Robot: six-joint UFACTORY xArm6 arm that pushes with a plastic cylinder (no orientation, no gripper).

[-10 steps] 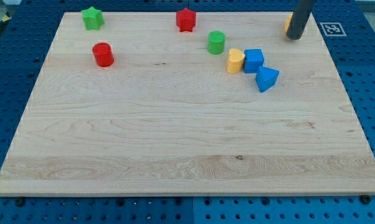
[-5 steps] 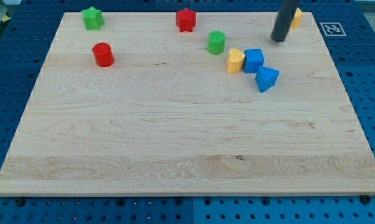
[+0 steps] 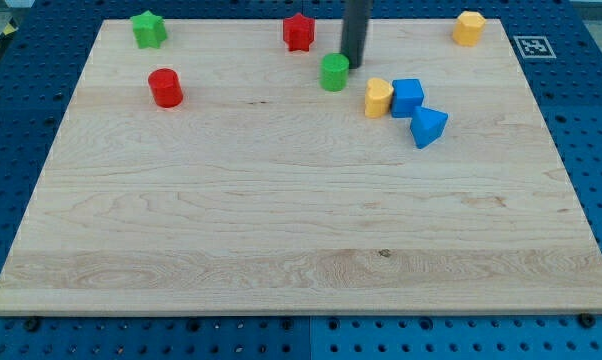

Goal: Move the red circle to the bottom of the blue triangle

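The red circle (image 3: 165,88) stands near the view's upper left of the wooden board (image 3: 281,220). The blue triangle (image 3: 428,126) lies at the upper right of centre, just below and right of a blue square block (image 3: 407,97). My tip (image 3: 354,66) is at the view's top centre, touching the right side of the green circle (image 3: 334,73). It is far to the right of the red circle and up-left of the blue triangle.
A yellow heart-like block (image 3: 379,98) touches the blue square's left side. A red star-like block (image 3: 299,32) sits at the top centre, a green star-like block (image 3: 148,29) at the top left, and a yellow block (image 3: 469,28) at the top right.
My tip has swept left along the top from the yellow block at the top right to the green circle, which has shifted slightly left and down. The yellow block is now uncovered.
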